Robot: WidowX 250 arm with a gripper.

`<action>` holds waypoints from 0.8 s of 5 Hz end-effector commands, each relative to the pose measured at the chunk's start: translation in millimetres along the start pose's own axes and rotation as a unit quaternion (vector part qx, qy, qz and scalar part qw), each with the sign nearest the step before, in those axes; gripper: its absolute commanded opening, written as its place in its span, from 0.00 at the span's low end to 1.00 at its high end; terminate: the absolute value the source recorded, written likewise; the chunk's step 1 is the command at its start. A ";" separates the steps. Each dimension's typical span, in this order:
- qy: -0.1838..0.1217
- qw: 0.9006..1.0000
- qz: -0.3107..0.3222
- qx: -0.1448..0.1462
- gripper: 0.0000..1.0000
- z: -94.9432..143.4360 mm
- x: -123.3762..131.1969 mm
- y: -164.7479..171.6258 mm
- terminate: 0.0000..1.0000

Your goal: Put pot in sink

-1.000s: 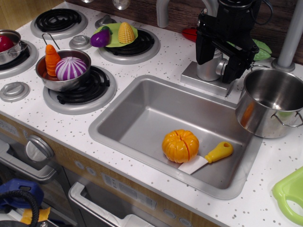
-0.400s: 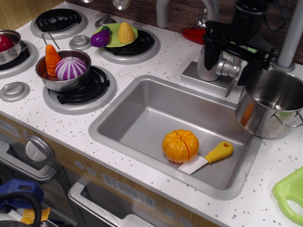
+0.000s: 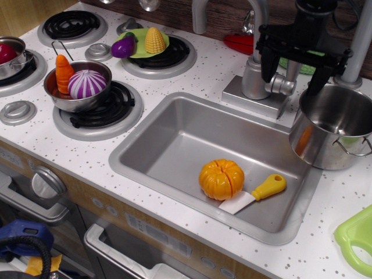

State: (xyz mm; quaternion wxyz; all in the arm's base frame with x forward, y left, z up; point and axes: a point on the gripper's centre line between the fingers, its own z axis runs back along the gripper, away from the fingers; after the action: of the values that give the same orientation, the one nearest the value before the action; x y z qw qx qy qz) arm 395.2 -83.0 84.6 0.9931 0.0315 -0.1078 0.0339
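The pot (image 3: 337, 125) is a large shiny steel vessel with wire loop handles. It stands upright on the counter just right of the sink (image 3: 174, 136), touching its right rim. My black gripper (image 3: 292, 75) hangs open above the faucet base, at the pot's back-left rim. One finger (image 3: 268, 67) is over the faucet base, the other (image 3: 317, 81) is just above the pot's rim. It holds nothing.
An orange pumpkin (image 3: 221, 179) and a yellow-handled knife (image 3: 258, 193) lie in the sink. The faucet (image 3: 258, 81) stands behind it. A pan with carrot and onion (image 3: 78, 86) sits on a burner at left. A green item (image 3: 356, 238) lies at the lower right.
The gripper has turned and moved right, from over the faucet toward the pot's back-left rim, and its fingers now stand wider apart. The pot has not moved.
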 end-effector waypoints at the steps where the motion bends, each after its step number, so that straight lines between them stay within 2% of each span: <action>1: -0.018 0.999 0.001 -0.034 1.00 2.6 -0.7 -5.8 0.00; 3: -0.022 0.998 0.011 -0.051 1.00 -22.6 -13.2 -14.2 0.00; 4: -0.021 0.999 0.009 -0.049 0.00 -23.4 -13.4 -14.4 0.00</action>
State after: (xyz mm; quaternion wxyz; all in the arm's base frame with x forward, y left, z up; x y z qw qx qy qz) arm 385.2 -96.4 44.8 0.9926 -0.0218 -0.1134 0.0385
